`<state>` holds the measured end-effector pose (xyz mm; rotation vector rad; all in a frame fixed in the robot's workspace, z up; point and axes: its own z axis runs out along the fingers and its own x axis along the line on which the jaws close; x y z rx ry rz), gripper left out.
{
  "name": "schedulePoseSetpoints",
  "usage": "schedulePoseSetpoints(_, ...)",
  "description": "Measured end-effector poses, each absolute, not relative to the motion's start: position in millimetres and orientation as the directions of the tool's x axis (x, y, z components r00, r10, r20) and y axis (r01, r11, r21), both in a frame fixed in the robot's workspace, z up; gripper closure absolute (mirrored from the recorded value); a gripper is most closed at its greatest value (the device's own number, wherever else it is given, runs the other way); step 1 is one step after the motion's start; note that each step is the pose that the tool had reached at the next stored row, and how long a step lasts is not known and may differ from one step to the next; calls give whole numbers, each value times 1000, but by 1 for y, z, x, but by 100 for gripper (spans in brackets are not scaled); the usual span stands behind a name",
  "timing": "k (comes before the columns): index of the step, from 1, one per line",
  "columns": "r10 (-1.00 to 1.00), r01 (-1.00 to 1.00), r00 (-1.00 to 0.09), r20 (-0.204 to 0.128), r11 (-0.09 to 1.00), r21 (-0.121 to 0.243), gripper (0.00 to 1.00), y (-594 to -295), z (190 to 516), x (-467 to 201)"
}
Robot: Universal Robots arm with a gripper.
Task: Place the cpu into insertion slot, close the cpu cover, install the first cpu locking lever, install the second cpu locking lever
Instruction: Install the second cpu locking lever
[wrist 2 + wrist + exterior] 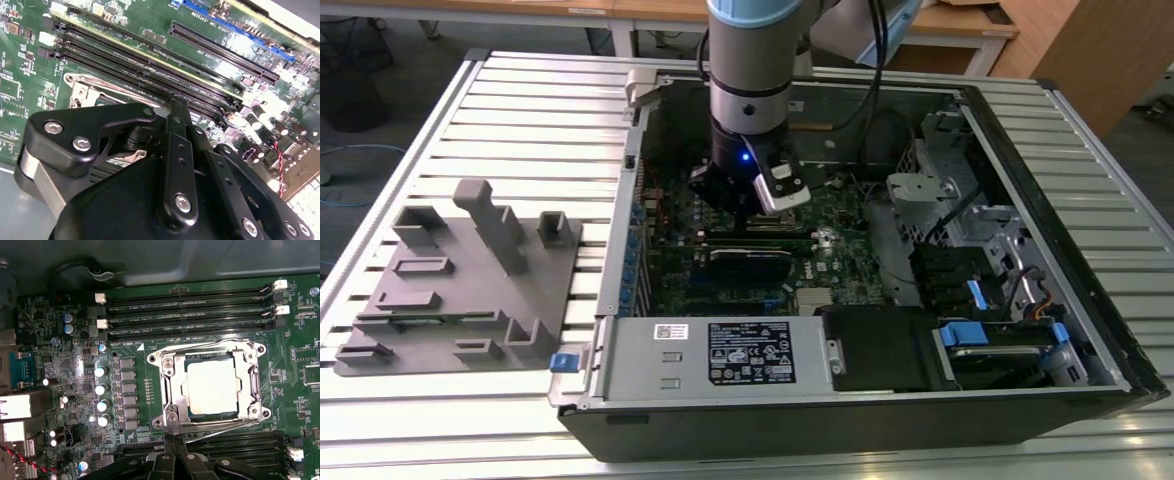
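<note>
The small square cpu [211, 386] with its pale silver-grey metal top lies flat in the silver-rimmed insertion slot [168, 390] on the green circuit board [140, 335]. The thin silver cpu cover [252, 382] frame lies down around it. Long black memory slots [190, 305] run beside the socket. The black gripper [172, 442] sits at the socket's edge, fingers drawn together, holding nothing visible, inside the open black computer case [1067, 300].

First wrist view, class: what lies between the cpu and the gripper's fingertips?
In the first wrist view, the cpu cover's silver frame edge and a thin locking lever cross between the cpu and the gripper, then a strip of green board.
</note>
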<state>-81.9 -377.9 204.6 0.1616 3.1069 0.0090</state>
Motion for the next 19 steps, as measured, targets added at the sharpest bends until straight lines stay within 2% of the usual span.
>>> schedulePoseSetpoints(11,104,103,-994,-27,994,39,89,-380,202,-83)
schedulePoseSetpoints(19,104,103,-994,-26,994,44,89,-380,201,-84)
